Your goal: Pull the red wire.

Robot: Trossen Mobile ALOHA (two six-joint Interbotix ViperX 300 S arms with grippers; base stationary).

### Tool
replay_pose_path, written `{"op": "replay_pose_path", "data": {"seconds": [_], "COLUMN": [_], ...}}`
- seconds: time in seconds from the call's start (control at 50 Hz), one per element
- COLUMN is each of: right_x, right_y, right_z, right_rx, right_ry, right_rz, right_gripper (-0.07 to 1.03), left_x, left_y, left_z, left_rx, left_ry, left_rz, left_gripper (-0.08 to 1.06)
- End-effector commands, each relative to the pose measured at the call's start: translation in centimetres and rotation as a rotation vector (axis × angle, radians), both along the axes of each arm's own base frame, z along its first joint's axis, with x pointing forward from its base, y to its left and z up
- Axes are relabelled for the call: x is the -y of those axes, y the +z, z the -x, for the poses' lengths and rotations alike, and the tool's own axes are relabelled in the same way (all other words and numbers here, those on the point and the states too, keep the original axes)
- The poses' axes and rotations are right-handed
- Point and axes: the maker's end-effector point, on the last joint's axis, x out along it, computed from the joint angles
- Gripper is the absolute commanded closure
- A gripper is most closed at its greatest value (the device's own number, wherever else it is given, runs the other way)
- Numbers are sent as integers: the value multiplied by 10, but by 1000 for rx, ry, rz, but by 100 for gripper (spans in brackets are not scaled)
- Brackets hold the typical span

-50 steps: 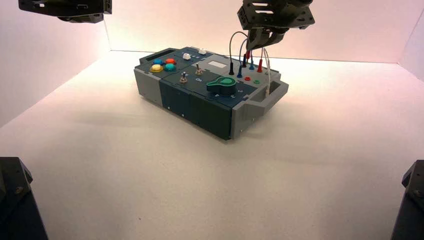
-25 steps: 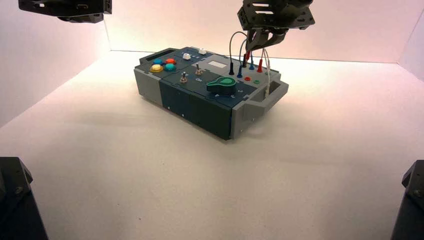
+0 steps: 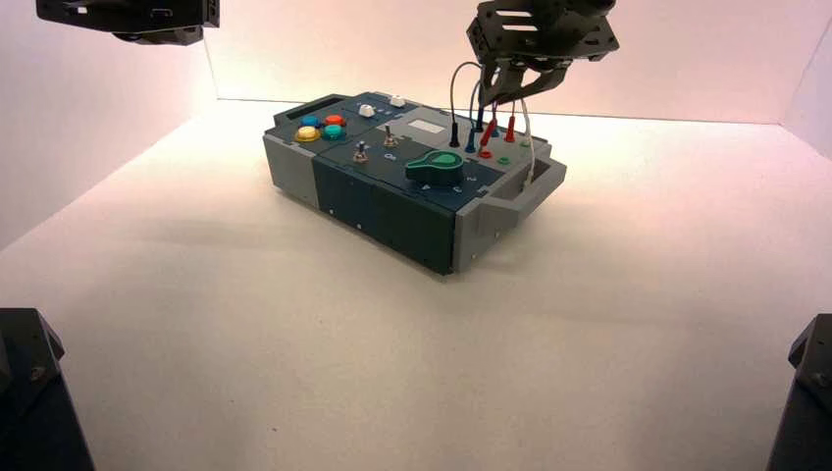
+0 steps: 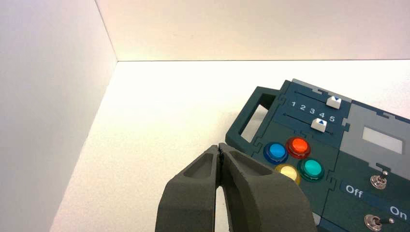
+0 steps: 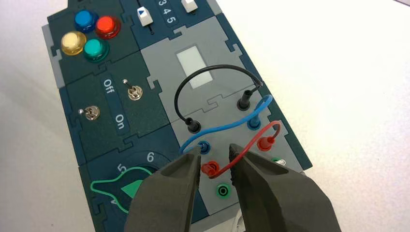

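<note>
Wire: red wire (image 5: 250, 144) arches near the box's (image 3: 397, 216) right end; its far plug (image 5: 265, 143) stands in a socket by the far edge, its nearer plug (image 5: 209, 168) leans at the red socket (image 3: 485, 154). Cannot tell whether that tip is free.
Right gripper (image 5: 215, 151): above the right end, wide, fingers either side of the nearer plug, gripping nothing.
Left gripper (image 4: 220, 147): idle beyond the left end, fingertips together.
Plug risk: it could topple or drop back if the right arm nudges it, or slip if pinched at that slant.
Lead risk: the red lead crosses one finger and could snag on lifting; the blue lead (image 5: 227, 126) runs close by the other and might be dragged too.
Lettering: "Off" and "On" by the switches (image 5: 135, 92), "1 2 3 4 5" between the sliders (image 4: 319, 124), "5" and "6" at the green knob (image 5: 130, 187).
Brand: none readable.
</note>
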Motion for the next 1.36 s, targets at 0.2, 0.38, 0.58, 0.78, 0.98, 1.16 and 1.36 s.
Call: {"op": "replay_pose_path", "data": {"seconds": [0.2,0.38,0.58,0.78,0.98,1.16,1.36], "right_x": [-2,-1,-1,0,0,-1,-1], "right_y": [18,22,24,24,23,24,25], "right_z": [-4,-3,-1,-1,0,-1,-1], "right_rx": [33,37,41,38,38,43,47], "right_ry": [3,4,6,1,5,4,4], "right_rz": [-17,-20,-22,-24,-22,-25,-27], "right_gripper": [51,51,51,51,51,51,51], "left_x": [1,2,1,1,2,2,2], "left_y": [10,11,10,10,9,9,9], "left_z": [-3,-3,-3,-3,-4,-4,-3], "left_rx": [34,34,34,34,31,31,31], "left_ry": [-5,-5,-6,-5,-4,-6,-6], "left_rz": [0,1,-1,0,0,-2,-2], "left_gripper": [100,100,100,100,101,100,100]}}
